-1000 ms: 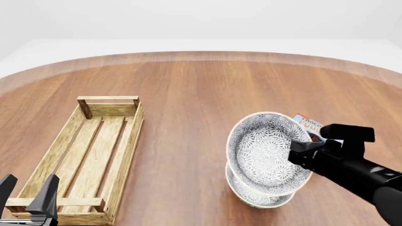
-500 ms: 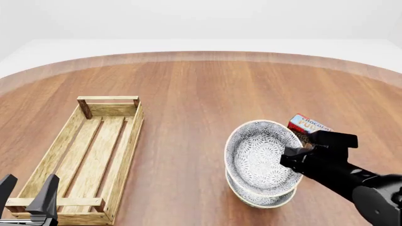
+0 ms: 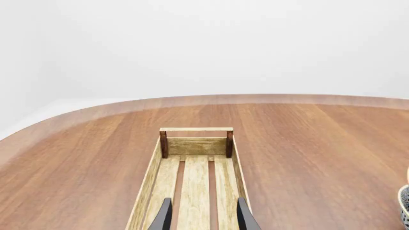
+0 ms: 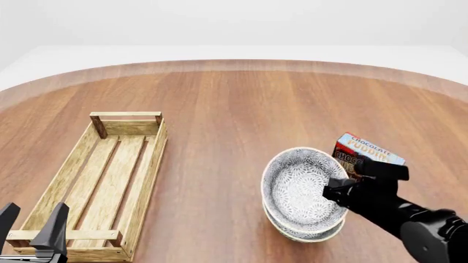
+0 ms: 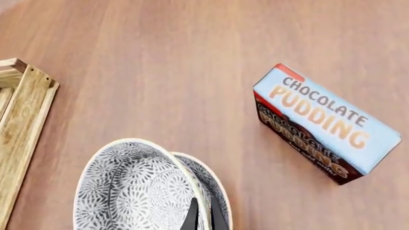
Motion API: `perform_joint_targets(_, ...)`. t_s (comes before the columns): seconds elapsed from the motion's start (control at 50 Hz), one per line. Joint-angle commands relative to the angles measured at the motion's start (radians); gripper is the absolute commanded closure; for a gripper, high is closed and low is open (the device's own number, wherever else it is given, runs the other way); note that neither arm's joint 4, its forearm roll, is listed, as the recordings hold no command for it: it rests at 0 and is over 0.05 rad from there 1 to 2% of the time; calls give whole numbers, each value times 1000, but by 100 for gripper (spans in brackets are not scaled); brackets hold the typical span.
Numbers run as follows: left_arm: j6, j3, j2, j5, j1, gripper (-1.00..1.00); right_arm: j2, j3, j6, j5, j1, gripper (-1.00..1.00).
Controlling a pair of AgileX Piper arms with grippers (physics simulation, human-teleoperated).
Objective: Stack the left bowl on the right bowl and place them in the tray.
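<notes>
Two grey-patterned bowls are at the table's right. The left bowl (image 4: pixel 298 189) (image 5: pixel 128 191) is tilted and rests almost nested in the right bowl (image 4: pixel 303 235) (image 5: pixel 214 184) beneath it. My right gripper (image 4: pixel 332 192) (image 5: pixel 203 216) is shut on the upper bowl's right rim. The tray (image 4: pixel 150 170) (image 3: pixel 195 146) (image 5: pixel 19 110), a long light-wood crate with nothing in it, lies at the left. My left gripper (image 4: pixel 33 222) (image 3: pixel 203 218) stands open over the tray's near end, holding nothing.
A chocolate pudding box (image 4: pixel 365 150) (image 5: pixel 326 122) lies just behind and to the right of the bowls, close to my right arm. A bowl rim (image 3: pixel 403 206) shows at the edge of the left wrist view. The round wooden table spreads around them.
My right gripper has lowered the held bowl toward me and down onto the other bowl. More of the pudding box now shows. The left arm has not moved.
</notes>
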Motion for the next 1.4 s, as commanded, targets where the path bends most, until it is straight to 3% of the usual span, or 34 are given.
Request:
perform_joint_targets(0.02,0,0,0,0,0,-100,24,20,12,-42,-4,100)
perform_joint_targets(0.3,0,0,0,0,0,-100,55,26,-7,-61,-18,100)
perform_joint_targets(0.32,0,0,0,0,0,-100,50,27,-8,-59,-16,-100)
perform_joint_targets(0.8,0,0,0,0,0,-100,-33,12,-32,13,1,-100)
perform_joint_targets(0.86,0,0,0,0,0,-100,-118,-17,-48,104,-14,-100)
perform_joint_targets(0.98,0,0,0,0,0,-100,-187,-22,-61,166,-46,-100)
perform_joint_targets(1.32,0,0,0,0,0,-100,-132,119,-19,1,-63,-100)
perform_joint_targets(1.4,0,0,0,0,0,-100,-47,160,2,-108,-50,-100)
